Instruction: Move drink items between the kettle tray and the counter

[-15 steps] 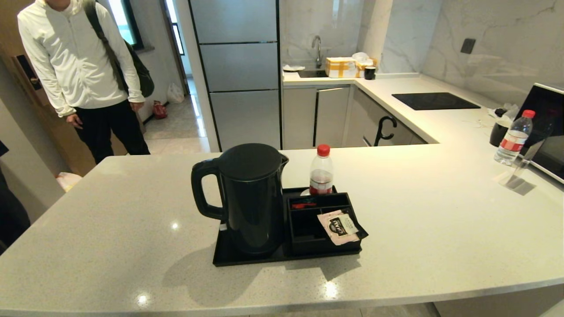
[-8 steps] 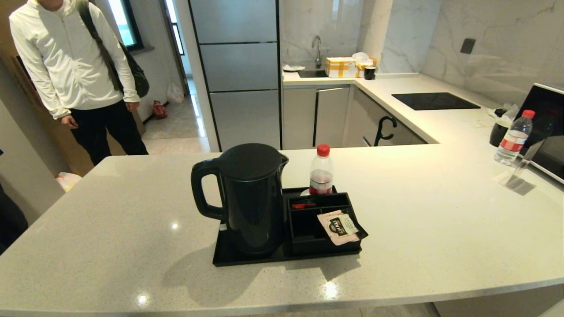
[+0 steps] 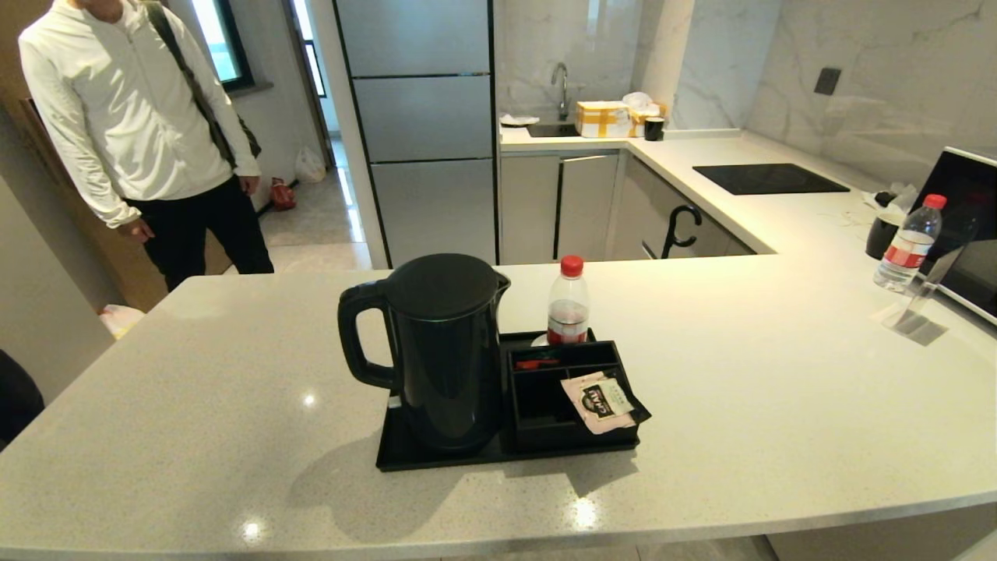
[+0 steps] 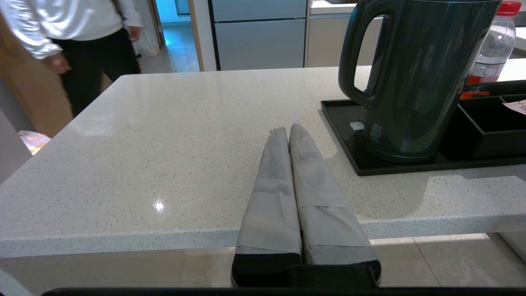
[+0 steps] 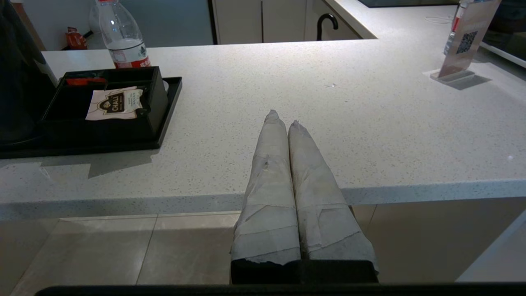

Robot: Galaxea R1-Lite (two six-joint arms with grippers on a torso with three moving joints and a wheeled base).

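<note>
Left gripper [image 4: 288, 128] hangs off the near edge of the counter [image 3: 779, 405], fingers [image 4: 275, 164] pressed together, holding and touching nothing. Kettle [image 3: 444, 351] stands upright on the left part of the kettle tray [image 3: 405, 456], bottle [image 3: 568, 304] upright at the tray's far edge, tea sachet [image 3: 601, 401] across the compartments. Right gripper [image 5: 283, 117] likewise off the near edge, fingers [image 5: 306, 164] together, empty.

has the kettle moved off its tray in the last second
No. The kettle sits at the same spot on the kettle tray, its handle at the same distance from the bottle behind.
</note>
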